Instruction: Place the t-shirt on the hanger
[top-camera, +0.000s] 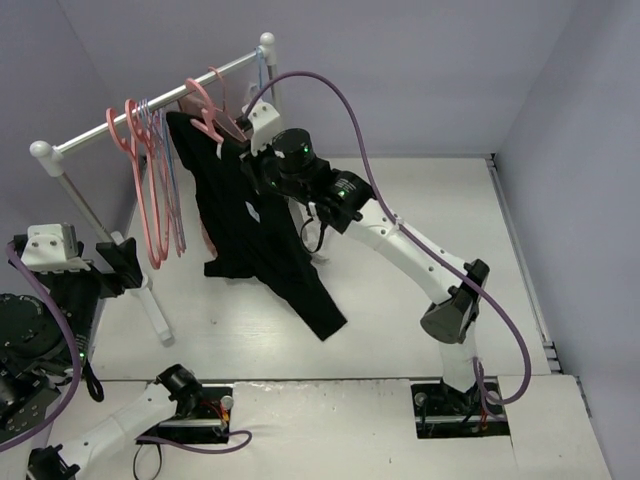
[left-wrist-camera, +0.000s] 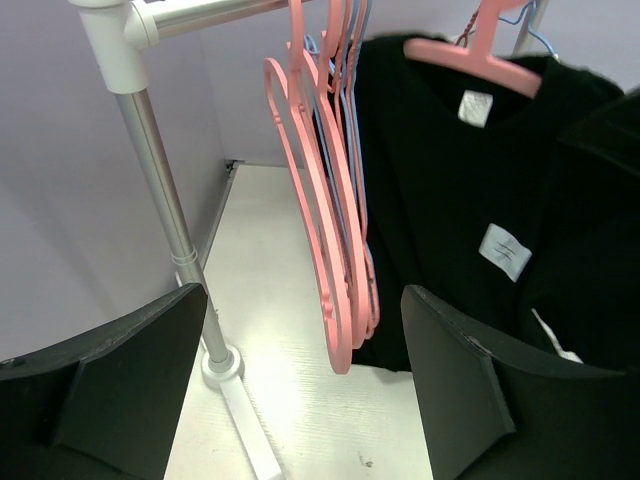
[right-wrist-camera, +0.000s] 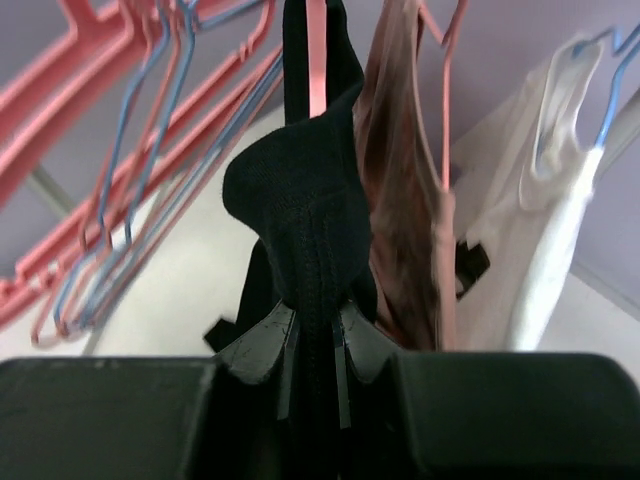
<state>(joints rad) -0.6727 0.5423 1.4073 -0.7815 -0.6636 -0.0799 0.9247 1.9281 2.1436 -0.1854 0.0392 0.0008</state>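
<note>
The black t-shirt hangs from the rail on a pink hanger, and its lower part trails down to the table. In the left wrist view the hanger passes through the collar of the t-shirt, just above a white label. My right gripper is up at the shirt's shoulder, shut on a bunched fold of the black t-shirt beside the hanger's pink bar. My left gripper stands open near the rack's left post, with nothing between its fingers.
Several spare pink hangers and thin lilac-blue ones hang at the rail's left. A dusty-pink garment and a white garment hang beyond the t-shirt. The rack's post and its white foot stand close to my left gripper.
</note>
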